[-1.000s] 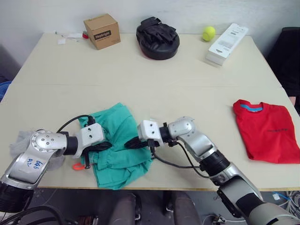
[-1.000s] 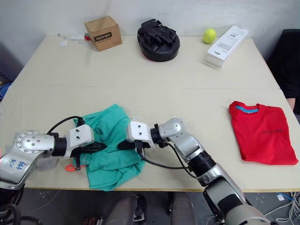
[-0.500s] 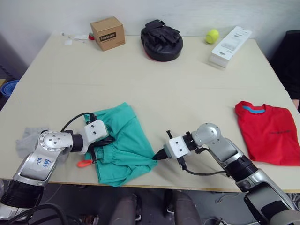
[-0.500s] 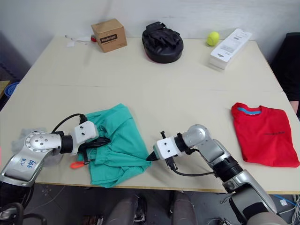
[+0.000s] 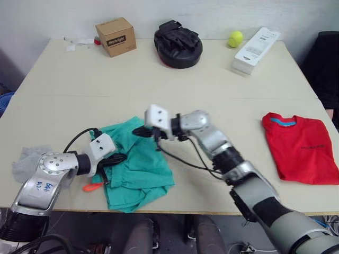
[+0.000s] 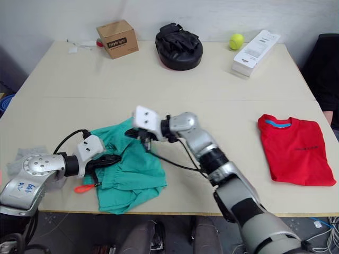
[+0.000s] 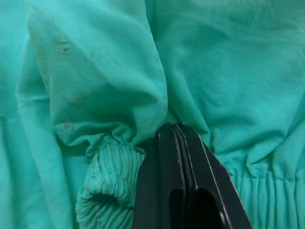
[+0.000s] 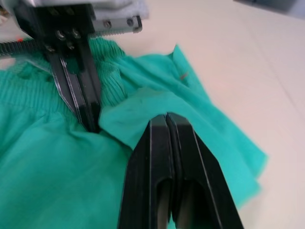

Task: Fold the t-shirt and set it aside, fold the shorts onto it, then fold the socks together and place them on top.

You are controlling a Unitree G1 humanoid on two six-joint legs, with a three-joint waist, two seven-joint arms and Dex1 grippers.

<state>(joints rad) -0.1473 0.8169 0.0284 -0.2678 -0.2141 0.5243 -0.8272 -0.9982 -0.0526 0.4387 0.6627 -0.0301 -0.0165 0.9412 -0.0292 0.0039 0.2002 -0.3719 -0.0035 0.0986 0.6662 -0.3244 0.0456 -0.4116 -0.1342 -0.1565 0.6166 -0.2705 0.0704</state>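
Head views: the shorts (image 5: 139,166) lie crumpled near the desk's (image 5: 159,84) front edge, the folded t-shirt (image 5: 299,148) well apart at the right. The socks (image 5: 24,164) sit by the left arm.

Left wrist view: the left gripper (image 7: 174,131) has its jaws pinched on the waistband.

Right wrist view: the right gripper (image 8: 167,119) jaws are pressed together on nothing, above the shorts.

— How was the light?

— Even and soft from overhead. The table (image 5: 79,95) was bright, with no glare and only faint shadows near its far edge.

— Any blur?

— In the right wrist view the shorts (image 8: 43,167) went soft toward the edges, while the fingers (image 8: 167,162) stayed sharp. The left wrist view was crisp on the waistband folds.
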